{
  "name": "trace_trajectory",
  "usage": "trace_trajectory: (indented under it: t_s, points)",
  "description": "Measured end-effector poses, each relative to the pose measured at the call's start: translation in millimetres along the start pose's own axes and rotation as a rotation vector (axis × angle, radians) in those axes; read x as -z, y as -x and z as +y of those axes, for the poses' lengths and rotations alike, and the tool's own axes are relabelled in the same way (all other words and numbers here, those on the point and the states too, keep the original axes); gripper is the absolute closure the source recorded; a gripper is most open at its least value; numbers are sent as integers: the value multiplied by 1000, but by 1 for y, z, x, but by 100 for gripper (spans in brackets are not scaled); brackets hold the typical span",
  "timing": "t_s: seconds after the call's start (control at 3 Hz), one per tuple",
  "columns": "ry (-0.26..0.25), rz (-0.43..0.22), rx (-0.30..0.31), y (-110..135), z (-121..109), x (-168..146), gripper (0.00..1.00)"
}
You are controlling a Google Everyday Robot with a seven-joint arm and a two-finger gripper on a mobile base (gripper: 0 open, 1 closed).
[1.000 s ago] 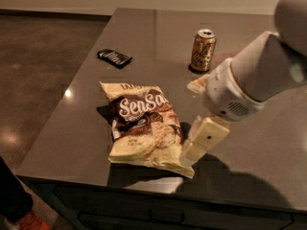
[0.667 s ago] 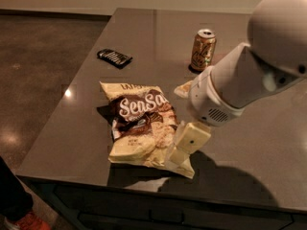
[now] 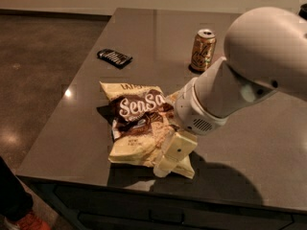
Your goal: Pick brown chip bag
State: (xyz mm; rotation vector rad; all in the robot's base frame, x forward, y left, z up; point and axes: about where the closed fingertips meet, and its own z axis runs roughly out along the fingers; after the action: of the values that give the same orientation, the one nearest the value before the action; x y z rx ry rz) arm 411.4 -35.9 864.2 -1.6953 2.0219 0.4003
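The brown chip bag (image 3: 136, 123) lies flat on the grey table (image 3: 249, 143) near its front edge. It is cream-yellow with a dark brown centre panel and white "Sea Salt" script. My gripper (image 3: 169, 158) reaches down from the large white arm (image 3: 249, 75) on the right and sits over the bag's lower right part, at or just above its surface. The arm's wrist hides the bag's right edge.
A gold-brown drink can (image 3: 203, 50) stands upright behind the arm, towards the back of the table. A small flat black packet (image 3: 114, 57) lies at the back left. The table's front edge runs just below the bag. A person's shoe (image 3: 24, 222) shows on the floor at bottom left.
The arm has moved left and nearer to the camera. The gripper has shifted from the bag's right edge to over its lower right part. The bag, can and packet have not moved.
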Motion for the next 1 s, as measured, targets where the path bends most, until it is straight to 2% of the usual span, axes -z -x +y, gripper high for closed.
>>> trace_trajectory:
  t_s: [0.33,1.0]
  points:
    - [14,8,0,0,3,-9,12]
    - [24,-7,4,7,6,-7,59]
